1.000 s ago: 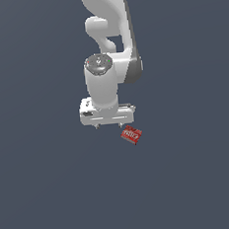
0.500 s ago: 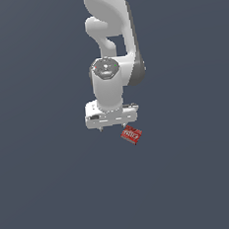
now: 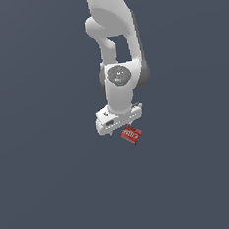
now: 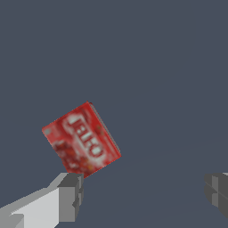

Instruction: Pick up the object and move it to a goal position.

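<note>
I count just one small flat red box with white lettering [image 4: 81, 139], near my white gripper [image 4: 142, 196], fingers spread, grasping nothing.

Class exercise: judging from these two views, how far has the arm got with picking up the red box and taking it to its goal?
Done: the gripper has come close to the red box. In hand: lining up; the fingers are spread wide and the box lies beside one finger, not between them. Left: centre over it, close, lift and carry. No goal marker shows in either view.
</note>
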Controlling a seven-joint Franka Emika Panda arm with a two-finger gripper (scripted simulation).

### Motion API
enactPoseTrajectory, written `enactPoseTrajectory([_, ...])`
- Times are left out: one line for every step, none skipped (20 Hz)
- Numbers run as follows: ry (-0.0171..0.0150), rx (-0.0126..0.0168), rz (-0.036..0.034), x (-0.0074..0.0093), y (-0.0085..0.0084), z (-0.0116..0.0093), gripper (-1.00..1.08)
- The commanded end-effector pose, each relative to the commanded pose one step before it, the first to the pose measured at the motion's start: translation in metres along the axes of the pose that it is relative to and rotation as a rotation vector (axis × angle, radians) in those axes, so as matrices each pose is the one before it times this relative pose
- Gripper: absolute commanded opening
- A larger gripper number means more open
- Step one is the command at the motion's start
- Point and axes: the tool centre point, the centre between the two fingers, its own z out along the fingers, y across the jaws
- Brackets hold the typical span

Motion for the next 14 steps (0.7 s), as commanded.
enactPoseTrajectory([0.00165, 0.00009, -0.0922, 0.00188, -0.00998, 0.00802, 1.0])
enactPoseTrajectory([0.00077, 0.00022, -0.03628, 0.00105, -0.00394, 0.00313, 1.0])
enactPoseTrajectory([0.00087, 0.0003, -0.0363, 0.00117, -0.00394, 0.0031, 1.0])
enactPoseTrajectory([0.00097, 0.00037, -0.03616, 0.00128, -0.00392, 0.00307, 1.0])
enactPoseTrajectory([0.00104, 0.00042, -0.03466, 0.00134, -0.00375, 0.00291, 1.0])
enactPoseTrajectory([0.00108, 0.00045, -0.03279, 0.00137, -0.00354, 0.00273, 1.0])
enactPoseTrajectory([0.0011, 0.00046, -0.03093, 0.00138, -0.00333, 0.00256, 1.0])
enactPoseTrajectory([0.00112, 0.00047, -0.02906, 0.00138, -0.00311, 0.00239, 1.0])
enactPoseTrajectory([0.00112, 0.00046, -0.02719, 0.00137, -0.0029, 0.00222, 1.0])
enactPoseTrajectory([0.0011, 0.00045, -0.02533, 0.00134, -0.00269, 0.00205, 1.0])
enactPoseTrajectory([0.00108, 0.00044, -0.02345, 0.00129, -0.00248, 0.00189, 1.0])
enactPoseTrajectory([0.00104, 0.00041, -0.02158, 0.00124, -0.00227, 0.00173, 1.0])
enactPoseTrajectory([0.00099, 0.00038, -0.0197, 0.00117, -0.00206, 0.00157, 1.0])
enactPoseTrajectory([0.00093, 0.00035, -0.01783, 0.00109, -0.00185, 0.00141, 1.0])
